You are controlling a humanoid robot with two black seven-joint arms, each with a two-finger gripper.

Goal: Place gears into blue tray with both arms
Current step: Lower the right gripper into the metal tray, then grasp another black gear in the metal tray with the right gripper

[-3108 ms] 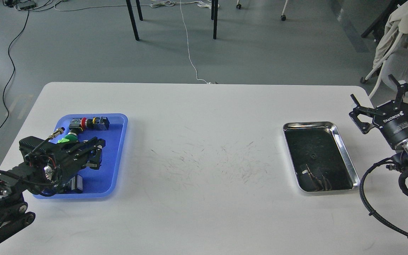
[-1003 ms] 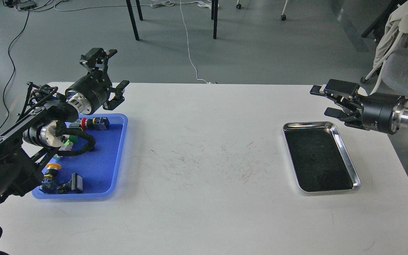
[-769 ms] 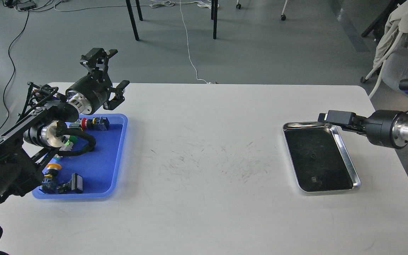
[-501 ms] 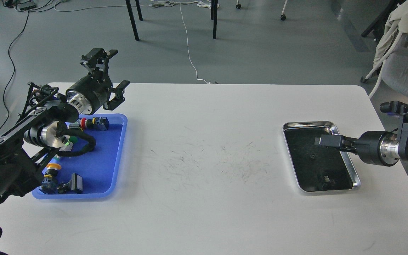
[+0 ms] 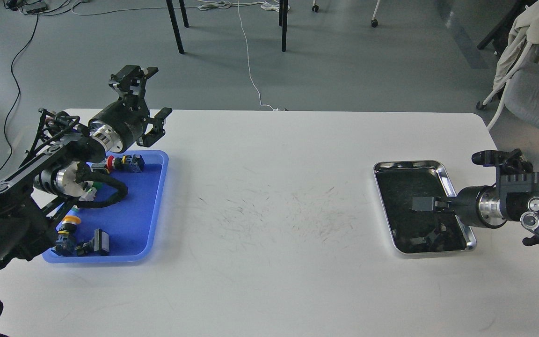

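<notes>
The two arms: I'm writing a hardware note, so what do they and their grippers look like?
Both arms are black and jointed, with silver round joint caps and a silver ring behind each wrist. Loose black cables loop along the left arm. The left gripper is a black two-finger linkage on a black cylindrical body. The right gripper shows a dark grey blocky tip; its fingers cannot be told apart. No readable markings.

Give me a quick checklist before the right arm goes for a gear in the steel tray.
1. Right gripper over the steel tray: ok.
2. Right gripper open enough to grasp: cannot tell, seen end-on.
3. Gear visible under it: cannot tell, the tray's dark mirror surface hides small parts.
4. Left gripper open and raised beyond the blue tray's far end: ok.
5. Blue tray has bare floor for a gear: ok, its middle is bare.
6. White table between the trays free of obstacles: ok.
</notes>
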